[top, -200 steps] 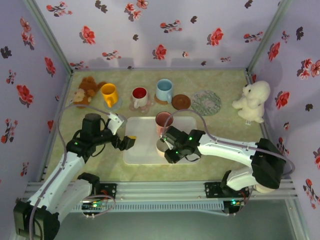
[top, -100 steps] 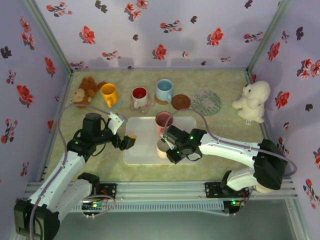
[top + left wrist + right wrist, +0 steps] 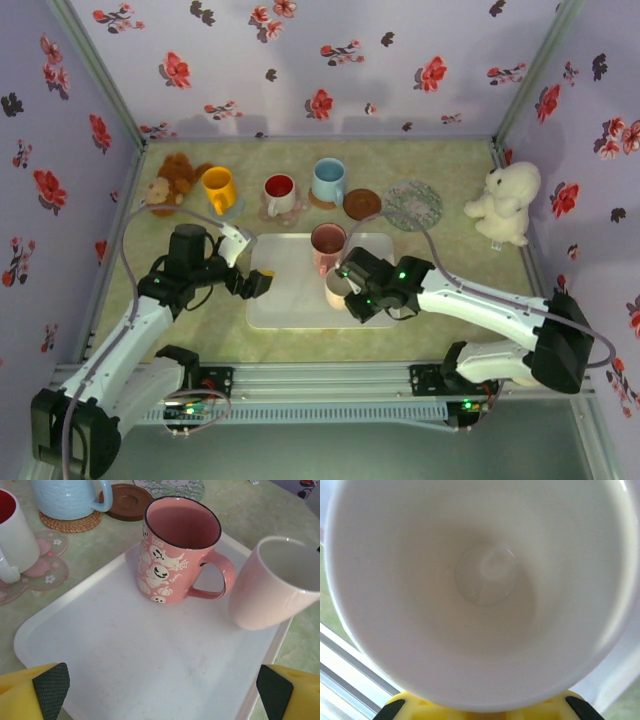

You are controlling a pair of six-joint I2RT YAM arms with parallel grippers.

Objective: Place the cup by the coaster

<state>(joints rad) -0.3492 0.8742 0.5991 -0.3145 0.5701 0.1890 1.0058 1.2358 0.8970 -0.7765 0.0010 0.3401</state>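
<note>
The mottled green tabletop [image 3: 450, 250] carries a white plastic tray [image 3: 125, 670]: flat, matte, round-cornered, with a low raised rim. Over the tray's near half our right tool [image 3: 350, 293] pinches the pale pink cup [image 3: 272, 590], a smooth glazed taper. The cup is tilted and apparently clear of the tray, just beside the glossy pink ghost-printed mug [image 3: 175, 550]. Our left tool [image 3: 252, 284] hangs spread at the tray's left edge, holding nothing. We judge the carry to be in hand. Next we need to swing the cup toward the far side, level it, and set it upright just beside the bare round brown coaster [image 3: 362, 203], probably wood.
</note>
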